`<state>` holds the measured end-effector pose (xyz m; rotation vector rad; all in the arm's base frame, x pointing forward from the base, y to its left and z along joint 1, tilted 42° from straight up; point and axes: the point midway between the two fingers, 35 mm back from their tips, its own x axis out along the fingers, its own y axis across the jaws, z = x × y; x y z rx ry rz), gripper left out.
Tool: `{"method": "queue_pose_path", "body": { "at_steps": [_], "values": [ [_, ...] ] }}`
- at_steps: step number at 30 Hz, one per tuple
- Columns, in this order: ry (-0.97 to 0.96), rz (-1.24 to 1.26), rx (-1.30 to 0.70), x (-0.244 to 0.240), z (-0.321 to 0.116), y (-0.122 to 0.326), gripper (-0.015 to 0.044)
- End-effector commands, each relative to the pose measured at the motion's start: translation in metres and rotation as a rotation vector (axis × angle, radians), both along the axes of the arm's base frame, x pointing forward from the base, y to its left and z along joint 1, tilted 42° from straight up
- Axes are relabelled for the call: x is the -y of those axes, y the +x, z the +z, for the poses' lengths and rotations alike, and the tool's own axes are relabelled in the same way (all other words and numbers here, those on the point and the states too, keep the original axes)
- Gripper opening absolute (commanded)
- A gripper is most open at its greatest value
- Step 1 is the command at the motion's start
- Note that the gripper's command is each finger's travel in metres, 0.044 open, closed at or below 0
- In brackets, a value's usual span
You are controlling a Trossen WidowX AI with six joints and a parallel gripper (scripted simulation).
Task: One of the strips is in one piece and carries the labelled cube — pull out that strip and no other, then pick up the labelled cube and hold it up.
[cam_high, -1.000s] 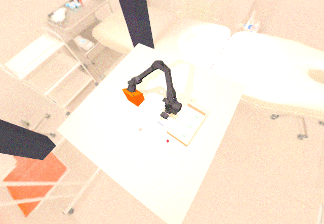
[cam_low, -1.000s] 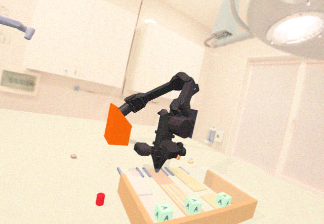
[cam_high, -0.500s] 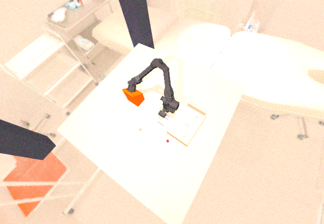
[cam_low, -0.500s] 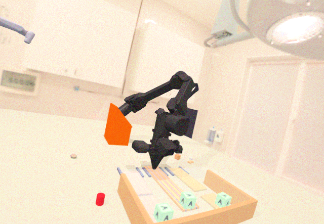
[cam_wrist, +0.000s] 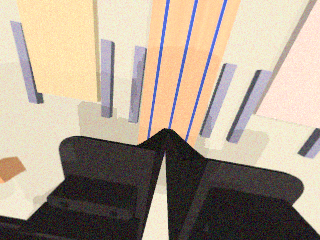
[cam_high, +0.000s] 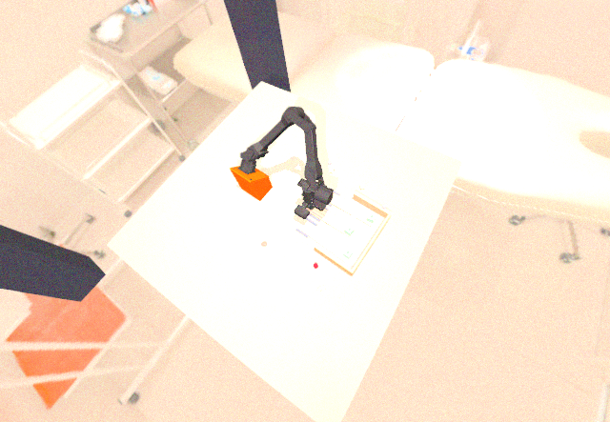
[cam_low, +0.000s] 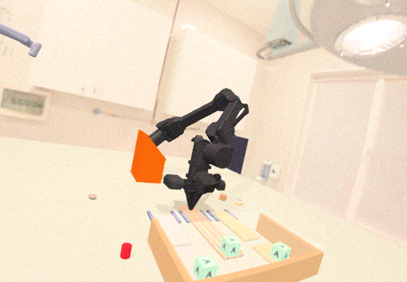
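My gripper (cam_low: 191,208) (cam_wrist: 167,133) is shut on the near end of the middle strip, pulling it out. This orange strip (cam_low: 208,229) (cam_wrist: 172,65) has blue lines and looks unbroken; a green cube lettered A (cam_low: 230,246) (cam_high: 349,231) sits on its far end. The yellow strip (cam_low: 234,225) (cam_wrist: 60,50) has a gap before its far piece (cam_low: 261,251), where another A cube (cam_low: 280,251) sits. The pink strip (cam_low: 173,233) (cam_wrist: 300,80) shows an edge partway along; a third A cube (cam_low: 205,267) stands beyond it.
A wooden-walled tray (cam_low: 296,260) (cam_high: 373,246) surrounds the cubes, open toward the arm. Short lavender bars (cam_wrist: 107,80) (cam_wrist: 218,100) flank the strips. A red cylinder (cam_low: 125,251) (cam_high: 315,265) stands outside the tray. An orange block (cam_low: 147,160) (cam_high: 252,183) is at the arm's base.
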<state>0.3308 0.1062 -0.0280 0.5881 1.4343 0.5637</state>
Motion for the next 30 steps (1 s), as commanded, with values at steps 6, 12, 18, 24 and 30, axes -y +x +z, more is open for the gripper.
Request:
{"method": "queue_pose_path", "body": {
  "at_steps": [6,12,18,24,30],
  "values": [
    [-0.001,0.006,-0.023,-0.004,-0.005,-0.02,0.0],
    [-0.001,0.006,-0.023,-0.004,-0.005,-0.029,0.0],
    [-0.001,0.006,-0.024,-0.005,-0.005,-0.037,0.0],
    [-0.001,0.006,-0.024,-0.005,-0.006,-0.047,0.0],
    [-0.001,0.006,-0.025,-0.005,-0.006,-0.056,0.0]
  ]
}}
